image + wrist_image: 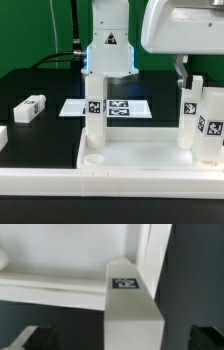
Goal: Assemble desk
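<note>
Light bright and even; white tray (40, 172) near glare. Wrist view soft: leg (130, 317) blurred, tag (125, 282) on it smeared.

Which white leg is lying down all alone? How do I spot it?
Find the big white desk top at the front of the black table. Look beyond its corner on the exterior view's left: a short leg block lies on the black surface. The upright legs stand on the desk top; this one lies flat, apart.
</note>
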`<state>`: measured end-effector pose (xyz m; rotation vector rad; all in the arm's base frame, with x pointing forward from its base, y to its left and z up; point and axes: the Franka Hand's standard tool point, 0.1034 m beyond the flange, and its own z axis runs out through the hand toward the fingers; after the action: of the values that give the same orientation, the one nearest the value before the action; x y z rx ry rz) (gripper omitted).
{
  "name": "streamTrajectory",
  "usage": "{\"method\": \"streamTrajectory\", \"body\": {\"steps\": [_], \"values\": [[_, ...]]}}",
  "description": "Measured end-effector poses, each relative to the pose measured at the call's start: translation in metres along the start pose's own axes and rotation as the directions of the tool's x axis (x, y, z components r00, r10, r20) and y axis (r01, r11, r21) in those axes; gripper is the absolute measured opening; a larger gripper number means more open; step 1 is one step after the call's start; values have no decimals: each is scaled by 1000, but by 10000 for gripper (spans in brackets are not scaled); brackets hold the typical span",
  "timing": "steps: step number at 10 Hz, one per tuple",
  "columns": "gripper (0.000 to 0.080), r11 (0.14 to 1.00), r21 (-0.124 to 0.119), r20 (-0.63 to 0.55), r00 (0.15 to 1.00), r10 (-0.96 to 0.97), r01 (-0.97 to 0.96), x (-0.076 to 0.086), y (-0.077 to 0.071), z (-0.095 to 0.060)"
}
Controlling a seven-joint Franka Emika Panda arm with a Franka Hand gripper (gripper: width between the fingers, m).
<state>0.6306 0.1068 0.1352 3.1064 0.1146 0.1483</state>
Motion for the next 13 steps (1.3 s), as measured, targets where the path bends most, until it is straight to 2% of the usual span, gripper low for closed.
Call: {"method": "streamTrajectory", "body": {"steps": [6, 8, 9, 10, 13], "values": [[649, 1000, -12, 4, 1000, -3, 3, -1, 1, 14], [398, 1000, -12, 4, 1000, -3, 3, 0, 1, 14], [398, 1000, -12, 4, 1000, -2, 2, 0, 1, 14], [289, 1000, -12, 4, 1000, -2, 2, 0, 2, 14], [289, 999, -12, 3, 999, 35, -35, -1, 2, 14]]}}
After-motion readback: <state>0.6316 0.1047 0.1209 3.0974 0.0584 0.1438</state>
